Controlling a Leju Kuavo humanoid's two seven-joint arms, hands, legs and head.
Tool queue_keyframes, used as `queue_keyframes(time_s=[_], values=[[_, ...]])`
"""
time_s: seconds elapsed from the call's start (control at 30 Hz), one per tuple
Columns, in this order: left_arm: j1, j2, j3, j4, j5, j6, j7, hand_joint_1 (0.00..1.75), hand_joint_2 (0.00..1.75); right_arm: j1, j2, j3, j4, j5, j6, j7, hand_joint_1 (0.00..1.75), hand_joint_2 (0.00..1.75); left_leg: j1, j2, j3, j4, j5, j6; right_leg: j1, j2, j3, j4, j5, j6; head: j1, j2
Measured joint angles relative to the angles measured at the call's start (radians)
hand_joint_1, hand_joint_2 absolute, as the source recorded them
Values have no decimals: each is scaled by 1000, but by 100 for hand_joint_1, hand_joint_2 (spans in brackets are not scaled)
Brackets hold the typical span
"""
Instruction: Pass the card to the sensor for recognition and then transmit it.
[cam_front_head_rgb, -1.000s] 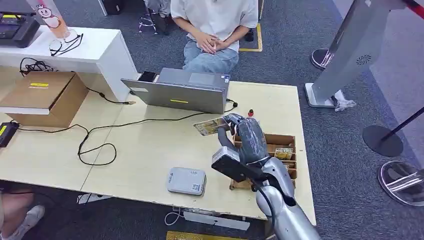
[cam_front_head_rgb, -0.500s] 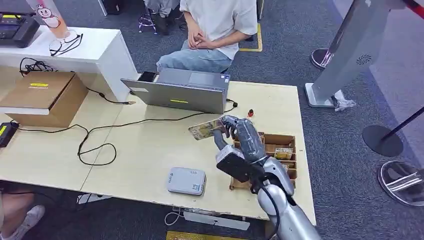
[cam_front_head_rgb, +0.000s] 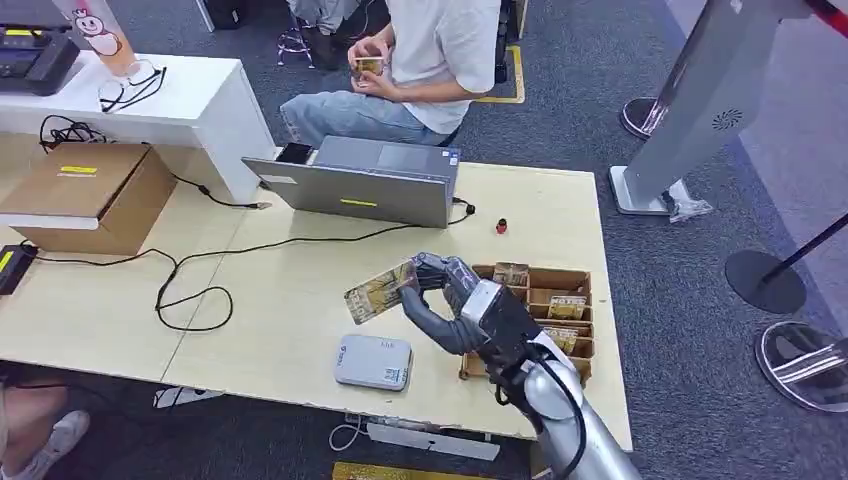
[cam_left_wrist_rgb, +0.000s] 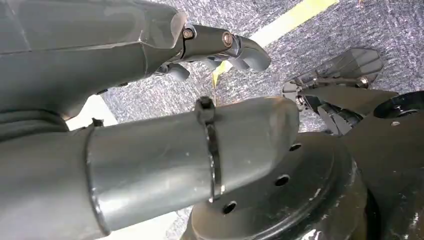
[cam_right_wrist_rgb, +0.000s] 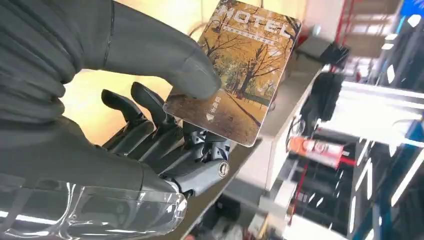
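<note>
One card (cam_front_head_rgb: 380, 292) is pinched by the right robot hand (cam_front_head_rgb: 450, 300) above the worktop (cam_front_head_rgb: 290, 300); it should be lowered flat over the grey sensor (cam_front_head_rgb: 373, 362).

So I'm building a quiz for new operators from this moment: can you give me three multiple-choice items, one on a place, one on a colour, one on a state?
1. Where does the grey sensor box lie?
A. on the table's near edge, below the card
B. on the laptop
C. inside the wooden tray

2. What colour is the small object on the table by the laptop's right corner?
A. blue
B. red
C. green

3. What is the right robot hand doing?
A. resting flat on the table
B. holding nothing, spread open
C. holding the card

Answers: 1 A, the head view shows it at the near edge under the raised card. 2 B, it is red. 3 C, the right wrist view shows the thumb pressing the card against the fingers.
</note>
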Motion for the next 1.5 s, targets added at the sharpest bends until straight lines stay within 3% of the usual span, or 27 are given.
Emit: queue_keyframes(time_s=[0.47,1.5], values=[[7,12,0,26,15,1,-5,0,0,1,-19,27,32,-202,137,-13,175,175,0,0,0,0,0,0,0,0,0,0,0,0,0,0],[7,19,0,42,22,8,-5,0,0,1,-30,75,83,-211,136,1,175,175,0,0,0,0,0,0,0,0,0,0,0,0,0,0]])
